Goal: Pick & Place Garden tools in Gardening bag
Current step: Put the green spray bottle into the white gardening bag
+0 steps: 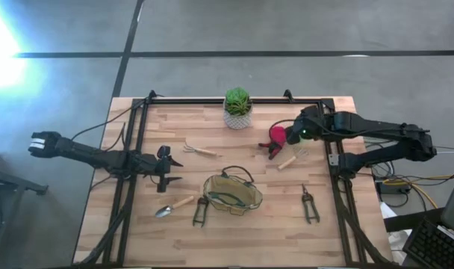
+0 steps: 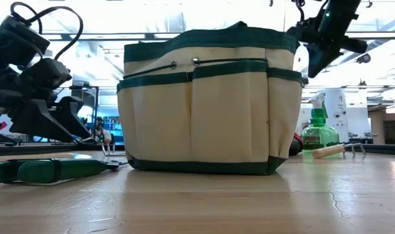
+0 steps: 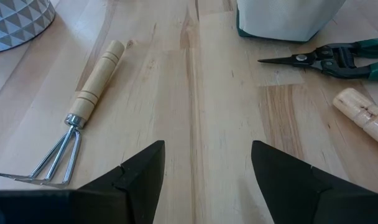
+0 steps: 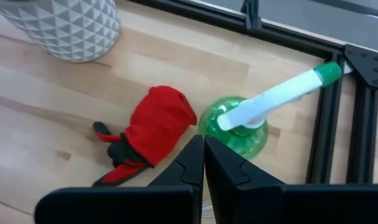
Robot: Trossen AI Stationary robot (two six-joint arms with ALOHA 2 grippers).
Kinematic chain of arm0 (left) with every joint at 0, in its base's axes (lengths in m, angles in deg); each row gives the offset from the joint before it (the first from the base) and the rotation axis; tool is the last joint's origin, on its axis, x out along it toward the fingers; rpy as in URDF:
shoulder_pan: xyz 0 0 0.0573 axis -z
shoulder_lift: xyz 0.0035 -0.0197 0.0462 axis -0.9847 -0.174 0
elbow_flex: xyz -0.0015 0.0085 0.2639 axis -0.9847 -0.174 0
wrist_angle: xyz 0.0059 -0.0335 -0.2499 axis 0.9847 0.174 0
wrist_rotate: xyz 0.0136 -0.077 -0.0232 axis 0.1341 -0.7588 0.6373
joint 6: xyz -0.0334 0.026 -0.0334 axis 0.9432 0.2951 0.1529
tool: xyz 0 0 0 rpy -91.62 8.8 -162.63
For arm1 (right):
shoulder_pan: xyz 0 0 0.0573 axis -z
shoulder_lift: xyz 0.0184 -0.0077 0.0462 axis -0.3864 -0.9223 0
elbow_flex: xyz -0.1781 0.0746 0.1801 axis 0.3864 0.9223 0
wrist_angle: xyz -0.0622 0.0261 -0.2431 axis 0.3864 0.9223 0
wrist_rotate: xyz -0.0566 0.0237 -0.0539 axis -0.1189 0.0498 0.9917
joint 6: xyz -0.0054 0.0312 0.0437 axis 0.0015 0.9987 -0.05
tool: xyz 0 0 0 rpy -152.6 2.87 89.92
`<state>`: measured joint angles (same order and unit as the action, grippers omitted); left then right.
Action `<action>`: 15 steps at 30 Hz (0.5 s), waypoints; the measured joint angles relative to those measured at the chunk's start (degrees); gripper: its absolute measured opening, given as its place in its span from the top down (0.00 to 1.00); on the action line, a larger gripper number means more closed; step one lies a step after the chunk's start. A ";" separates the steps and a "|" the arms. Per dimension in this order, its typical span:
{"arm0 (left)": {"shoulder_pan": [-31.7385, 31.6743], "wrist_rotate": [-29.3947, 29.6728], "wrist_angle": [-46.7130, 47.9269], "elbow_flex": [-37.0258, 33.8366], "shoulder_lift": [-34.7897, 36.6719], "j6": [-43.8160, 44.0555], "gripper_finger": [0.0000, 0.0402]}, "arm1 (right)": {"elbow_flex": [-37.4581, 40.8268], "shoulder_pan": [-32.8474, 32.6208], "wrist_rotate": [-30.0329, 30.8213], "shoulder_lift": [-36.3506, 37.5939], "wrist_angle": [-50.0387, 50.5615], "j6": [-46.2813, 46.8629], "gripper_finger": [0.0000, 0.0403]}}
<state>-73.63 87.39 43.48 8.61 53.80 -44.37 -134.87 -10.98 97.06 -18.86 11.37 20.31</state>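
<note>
The beige gardening bag (image 1: pixel 232 196) with green trim stands upright on its base at the table's near middle. Around it lie a rake (image 3: pixel 83 118), a trowel (image 1: pixel 175 205), two pruning shears (image 1: pixel 200 211) (image 1: pixel 310 204) and another wooden-handled tool (image 1: pixel 290 159). A red item (image 4: pixel 155 127) and a green spray bottle (image 4: pixel 251 118) sit at the far right. My right gripper (image 4: pixel 204 162) hangs shut high above those two and touches nothing. My left gripper (image 3: pixel 207 168) waits open at the table's left, low over bare wood.
A green plant in a white patterned pot (image 1: pixel 237 108) stands at the far middle edge. A black metal frame (image 1: pixel 137 134) runs along the table's left, right and far sides. Bare wood shows between my left gripper and the bag.
</note>
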 joint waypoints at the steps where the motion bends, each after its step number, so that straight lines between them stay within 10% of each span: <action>1: 0.02 0.00 0.01 0.00 -0.01 0.00 0.40 | -0.72 0.29 -0.12 0.00 0.26 -0.60 0.98; 15: 0.02 3.93 -0.97 0.60 -0.02 -0.05 0.40 | -5.67 1.59 1.57 -0.11 5.44 -0.74 0.98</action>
<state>-73.61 91.32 42.51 9.21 53.77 -44.42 -140.54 -9.39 98.62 -18.97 16.81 19.57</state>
